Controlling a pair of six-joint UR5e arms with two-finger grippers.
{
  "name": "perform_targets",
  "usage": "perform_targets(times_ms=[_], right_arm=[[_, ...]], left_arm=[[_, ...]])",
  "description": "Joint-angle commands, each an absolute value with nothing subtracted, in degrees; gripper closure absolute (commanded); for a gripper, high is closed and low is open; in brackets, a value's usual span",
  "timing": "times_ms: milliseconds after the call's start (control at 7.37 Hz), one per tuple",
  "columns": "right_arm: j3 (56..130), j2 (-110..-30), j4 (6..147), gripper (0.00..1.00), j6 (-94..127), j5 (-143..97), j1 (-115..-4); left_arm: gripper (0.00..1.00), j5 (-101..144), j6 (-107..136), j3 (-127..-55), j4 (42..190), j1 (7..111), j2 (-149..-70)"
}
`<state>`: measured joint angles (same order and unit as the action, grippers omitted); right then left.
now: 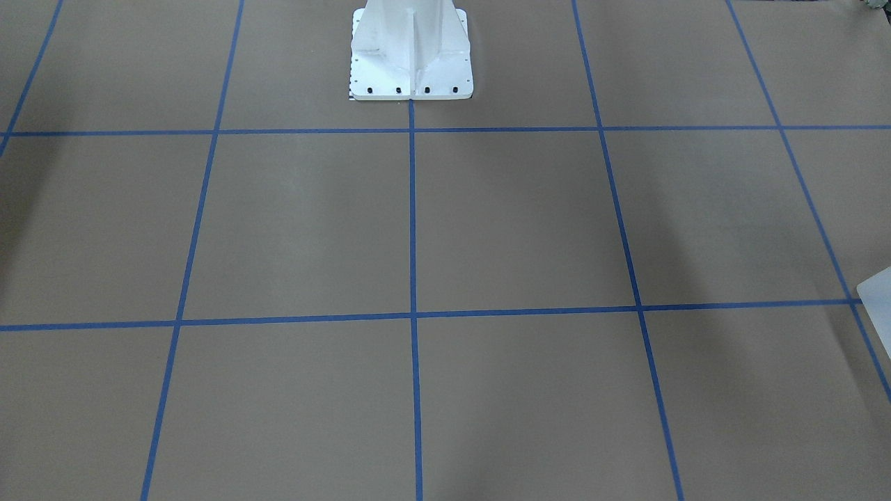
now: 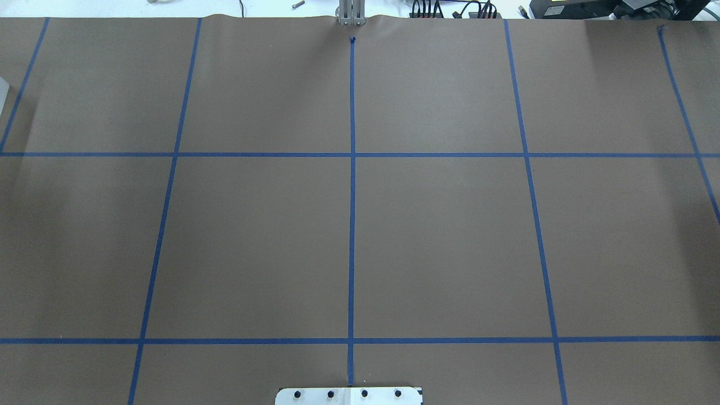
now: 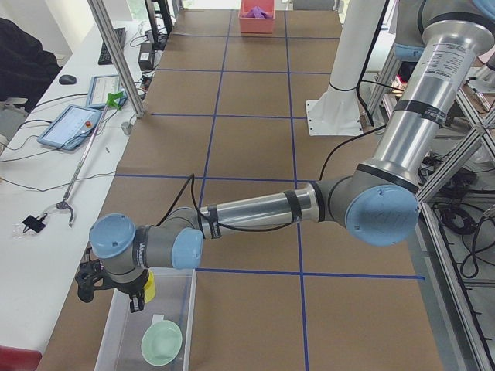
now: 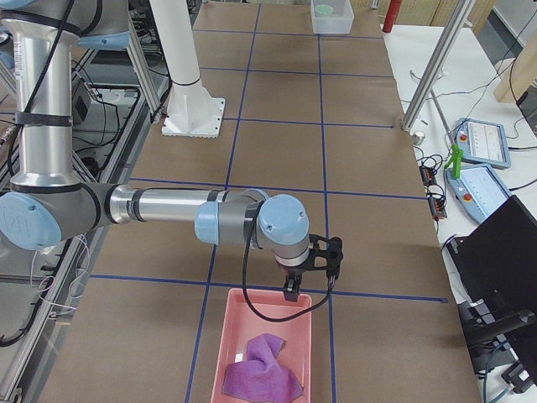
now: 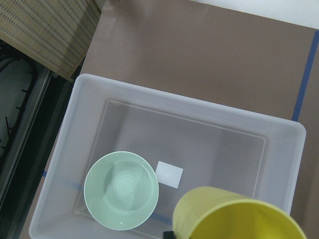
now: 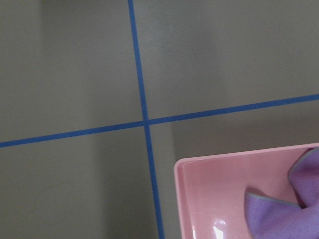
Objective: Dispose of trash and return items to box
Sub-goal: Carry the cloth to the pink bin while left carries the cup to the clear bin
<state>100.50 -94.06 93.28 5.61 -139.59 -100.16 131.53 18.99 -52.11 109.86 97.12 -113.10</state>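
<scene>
Left gripper (image 3: 116,294) hangs over the near end of the clear bin (image 3: 108,340), clamped on a yellow cup (image 3: 148,284). Left wrist view: the cup (image 5: 239,216) sits close under the camera, upright, mouth facing up, held above the bin's floor (image 5: 199,134), with a dark sliver of finger at its lower left edge. A green bowl (image 5: 121,190) rests upright inside the bin, just beside a small white label (image 5: 169,174) on the floor. Right gripper (image 4: 310,281) is at the table's other end, above the rim of the pink bin (image 4: 268,315); cannot tell whether its fingers are apart or together. A purple cloth (image 4: 262,369) lies crumpled in the pink bin, apart from the gripper. Right wrist view shows mostly the taped paper, with the bin's corner (image 6: 209,199) and the cloth's edge (image 6: 279,214) at lower right. Table (image 2: 450,236) is covered in brown paper gridded with blue tape; white robot base (image 1: 412,52) stands at mid-edge.
</scene>
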Motion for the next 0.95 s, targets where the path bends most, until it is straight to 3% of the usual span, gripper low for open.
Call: perform_targets(times_ms=[0,407,814], right_arm=[[106.6,-94.13,95.27,0.0,13.87,-140.36,-96.6],[108.72,-94.04,95.27,0.0,17.49,-141.42,-95.1],[108.72,-94.13,95.27,0.0,17.58,-141.42,-94.75]], left_arm=[[1.0,132.89,23.11,-49.49,115.04,95.81,-112.41],[1.0,133.68,34.23,-42.92,129.4,88.89,-111.53],[1.0,133.68,35.51,-41.04,131.57,87.89,-111.45]])
